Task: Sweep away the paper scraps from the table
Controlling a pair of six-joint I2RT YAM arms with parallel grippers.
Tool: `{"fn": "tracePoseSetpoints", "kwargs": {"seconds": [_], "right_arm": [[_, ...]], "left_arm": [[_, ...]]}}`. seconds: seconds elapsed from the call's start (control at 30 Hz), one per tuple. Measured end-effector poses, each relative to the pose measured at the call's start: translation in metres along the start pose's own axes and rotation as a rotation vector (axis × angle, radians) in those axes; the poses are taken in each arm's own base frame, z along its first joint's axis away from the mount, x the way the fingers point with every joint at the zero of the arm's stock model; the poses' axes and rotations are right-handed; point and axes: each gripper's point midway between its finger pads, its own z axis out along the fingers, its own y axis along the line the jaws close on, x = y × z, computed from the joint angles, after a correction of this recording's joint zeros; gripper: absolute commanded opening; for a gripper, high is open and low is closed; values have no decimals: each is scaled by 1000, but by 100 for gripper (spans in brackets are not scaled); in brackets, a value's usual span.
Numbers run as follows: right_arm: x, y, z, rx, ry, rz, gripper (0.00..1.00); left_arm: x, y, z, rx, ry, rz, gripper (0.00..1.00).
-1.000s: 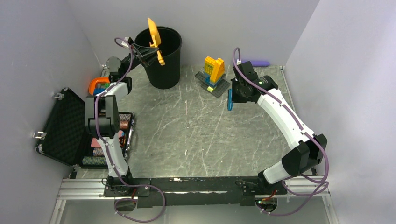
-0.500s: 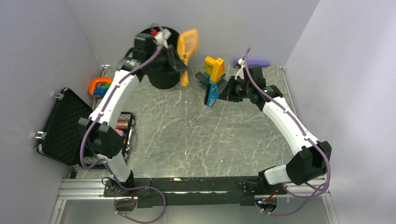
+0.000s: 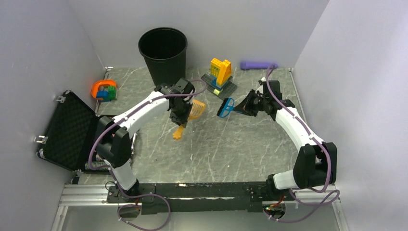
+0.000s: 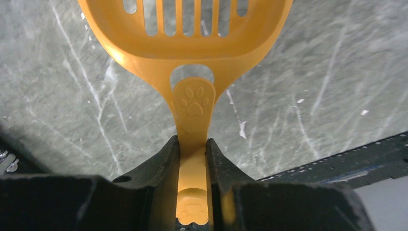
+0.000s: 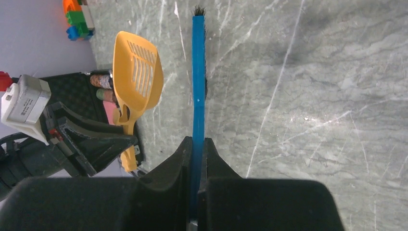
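The desk is the biggest thing. It is grey-green with white lines and fills the middle of the top view. A black case lies open at 9 o'clock, at the desk's left edge. A tall black bin stands at 11 o'clock, near the back wall.

My left claw hangs over the desk a little way toward 10 o'clock from the middle. It is squeezed tight on the thin handle of an orange scoop. The scoop's wide end with the slots points to 1 o'clock and the handle tip points to 7 o'clock. I cannot tell if the scoop touches the desk.

My right claw is at 2 o'clock from the middle. It is pinched closed on a flat blue brush, which sticks out toward 9 o'clock. The brush and the scoop are near each other but apart.

A yellow and orange brick toy sits on a dark plate at 12 o'clock. A small orange, blue and green toy sits at 10 o'clock, near the case. A purple stick lies at 1 o'clock by the back wall.

I cannot tell where the paper scraps are.
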Motion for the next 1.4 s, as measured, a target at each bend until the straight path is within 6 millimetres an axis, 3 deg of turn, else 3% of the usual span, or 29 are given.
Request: {"fn": "tracePoseSetpoints", "kwargs": {"seconds": [0.13, 0.2, 0.23, 0.27, 0.3, 0.33, 0.43, 0.6, 0.7, 0.83, 0.93, 1.03, 1.2, 1.3, 1.4], "right_arm": [[6, -11, 3, 14, 15, 16, 4], [8, -14, 7, 15, 34, 26, 13], [8, -17, 10, 16, 47, 31, 24], [10, -20, 14, 22, 66, 38, 47], [12, -24, 19, 37, 85, 48, 84], [13, -30, 24, 59, 109, 62, 97], [12, -47, 34, 149, 161, 69, 100], [3, -67, 28, 304, 168, 13, 100], [-7, -69, 19, 355, 146, -30, 100], [-19, -57, 6, 338, 83, -85, 100], [-34, -31, -13, 242, -53, -165, 100], [-42, 1, -46, 114, -237, -261, 100], [-57, 47, -96, -22, -456, -379, 100], [-57, 48, -109, -30, -528, -406, 100], [-47, 34, -119, -7, -583, -409, 100]], "left_arm": [[9, 13, 10, -60, 28, 11, 3], [8, 15, 15, -73, 32, 14, 8], [9, 16, 18, -77, 38, 17, 12], [9, 17, 21, -79, 43, 20, 22], [10, 17, 23, -81, 49, 23, 31], [10, 17, 25, -80, 53, 26, 44], [11, 16, 27, -67, 55, 41, 75], [7, 14, 27, -55, 31, 49, 89], [5, 14, 20, -50, 10, 56, 98], [-4, 10, -6, -31, -68, 62, 99], [-15, 5, -39, -3, -180, 62, 99], [-29, -2, -81, 49, -363, 53, 99], [-25, -1, -135, 110, -616, 26, 99], [-17, 4, -145, 118, -693, 10, 99], [-4, 14, -137, 89, -703, -28, 97]]}}
